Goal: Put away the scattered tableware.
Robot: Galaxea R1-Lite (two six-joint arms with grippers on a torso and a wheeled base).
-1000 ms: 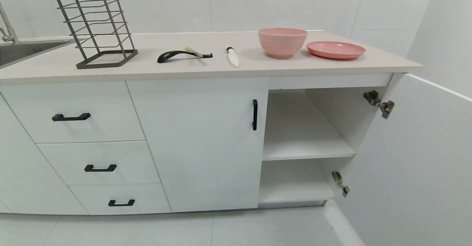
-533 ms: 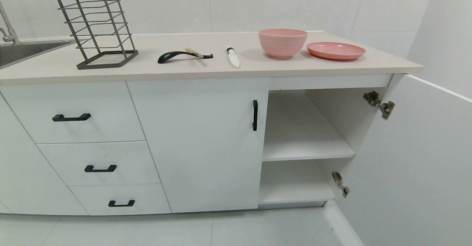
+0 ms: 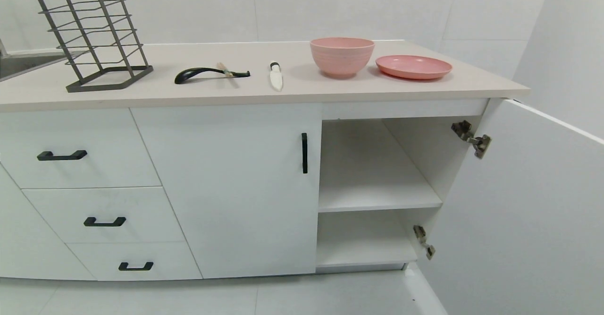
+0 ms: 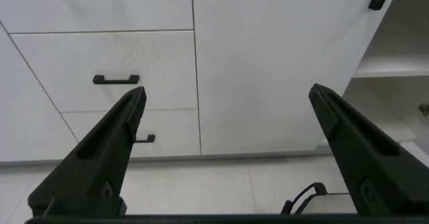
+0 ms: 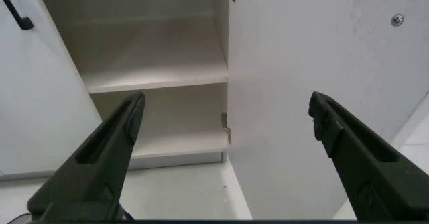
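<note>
**Layout, left to right.** A wire rack (image 3: 89, 31) stands near the left end of the worktop (image 3: 141, 94). To its right a black spoon (image 3: 193, 74) lies along the middle of the worktop. A short wooden utensil (image 3: 227, 72) crosses its handle; whether the two touch cannot be told. Next comes a white knife (image 3: 276, 76), pointing toward the front edge. A pink bowl (image 3: 342, 56) stands upright, and a pink plate (image 3: 413, 66) lies just beside it near the right end. Below the plate, the cupboard (image 3: 373, 197) has two bare shelves, and its door (image 3: 519, 201) is swung wide open.

**Grippers.** The left gripper (image 4: 226, 93) is spread and empty, facing the drawer fronts. The right gripper (image 5: 226, 98) is likewise spread and empty, facing the cupboard shelves. Both are below worktop level and well apart from the tableware.

**Status.** No item has been stowed.

**Hazards.**
1. Spoon and wooden utensil: a pinch on one is likely to drag the other and scatter it.
2. Knife: a glancing contact may slide it over the front edge.
3. Bowl and plate: with so little gap, a finger lowered between them can shove the plate toward the right end.
4. Plate: its low rim offers little to pinch, so slippage during the lift is probable.
5. Open door: it stands in the right arm's path and a low swing may strike it.
</note>
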